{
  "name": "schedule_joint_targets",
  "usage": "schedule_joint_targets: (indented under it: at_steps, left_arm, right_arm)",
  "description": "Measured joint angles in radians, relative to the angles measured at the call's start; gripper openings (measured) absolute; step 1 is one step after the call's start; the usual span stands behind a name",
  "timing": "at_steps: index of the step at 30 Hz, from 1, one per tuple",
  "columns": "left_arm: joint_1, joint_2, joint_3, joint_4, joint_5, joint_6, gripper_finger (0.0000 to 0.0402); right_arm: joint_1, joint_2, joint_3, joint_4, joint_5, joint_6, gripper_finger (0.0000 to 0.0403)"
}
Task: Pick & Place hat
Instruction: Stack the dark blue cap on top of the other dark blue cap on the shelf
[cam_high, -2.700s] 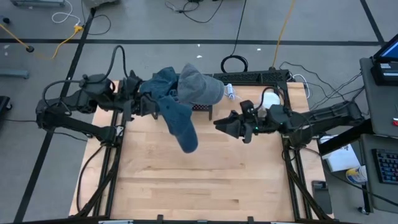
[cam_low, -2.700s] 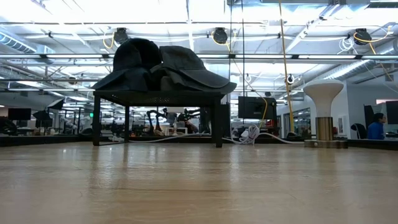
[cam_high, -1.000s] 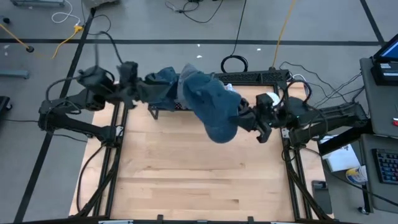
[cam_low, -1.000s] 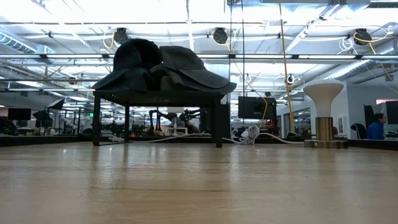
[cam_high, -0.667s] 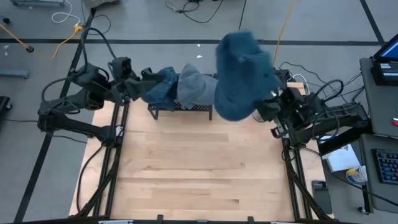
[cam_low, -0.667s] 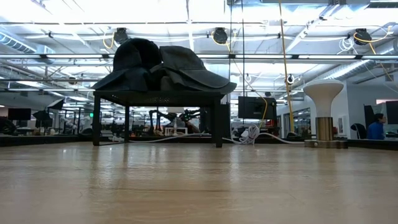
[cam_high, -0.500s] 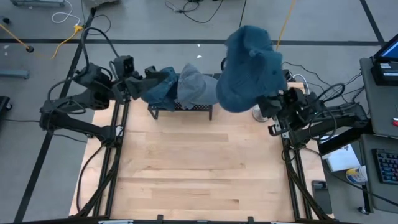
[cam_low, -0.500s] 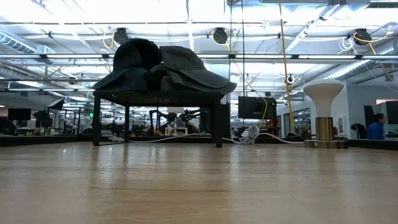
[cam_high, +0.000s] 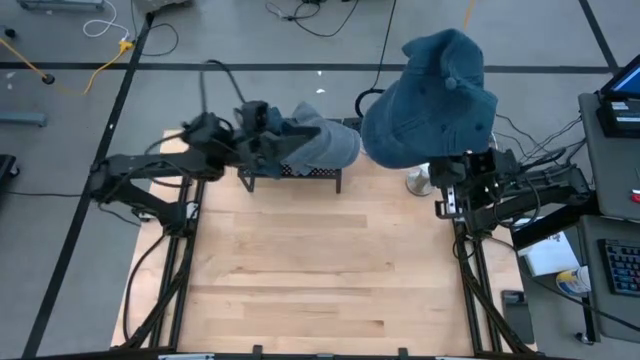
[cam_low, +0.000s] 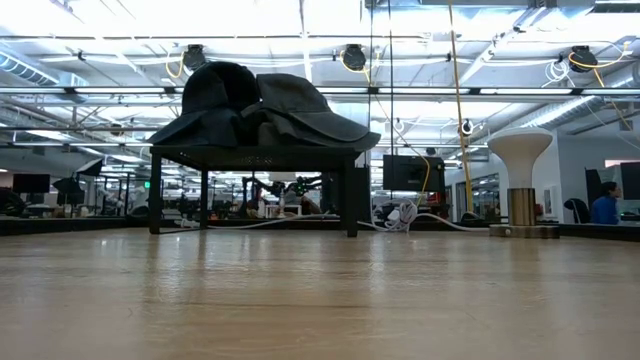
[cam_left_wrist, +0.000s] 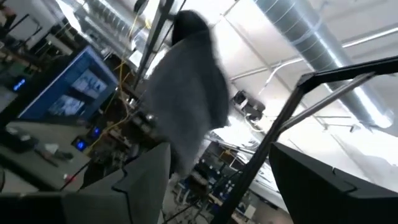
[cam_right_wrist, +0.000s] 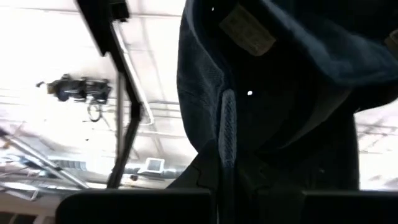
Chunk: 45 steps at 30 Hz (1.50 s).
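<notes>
From above, the right gripper (cam_high: 447, 170) is clamped on a blue hat (cam_high: 432, 98), held high at two o'clock above the table (cam_high: 320, 280). The left gripper (cam_high: 262, 135), fingers apart, is at eleven o'clock by the grey hat (cam_high: 325, 143) on the black stand (cam_high: 290, 176). From table height, two dark hats (cam_low: 255, 105) rest on that stand. The right wrist view shows the hat's inside (cam_right_wrist: 292, 93) close up.
</notes>
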Motion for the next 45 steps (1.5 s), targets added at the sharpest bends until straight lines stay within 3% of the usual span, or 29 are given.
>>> schedule_joint_targets:
  at_steps: [14, 22, 29, 34, 45]
  left_arm:
    - [-0.039, 0.203, 0.000, 0.214, 0.010, -0.093, 0.0274]
    - [-0.048, 0.215, 0.000, 0.236, -0.002, -0.091, 0.0278]
    - [-0.051, 0.215, 0.000, 0.236, 0.015, -0.112, 0.0256]
    - [-0.050, 0.215, 0.000, 0.237, 0.024, -0.168, 0.0202]
    - [-0.044, 0.210, 0.004, 0.294, 0.071, -0.246, 0.0014]
  right_arm:
    - [-0.007, 0.000, 0.000, -0.073, -0.013, 0.053, 0.0004]
    - [-0.016, 0.033, 0.000, -0.135, 0.013, 0.080, 0.0004]
    - [-0.020, 0.071, 0.000, -0.123, 0.012, 0.113, 0.0004]
    - [-0.020, 0.067, 0.000, -0.119, 0.035, 0.113, 0.0004]
    - [-0.013, 0.064, 0.000, -0.151, 0.047, 0.134, 0.0019]
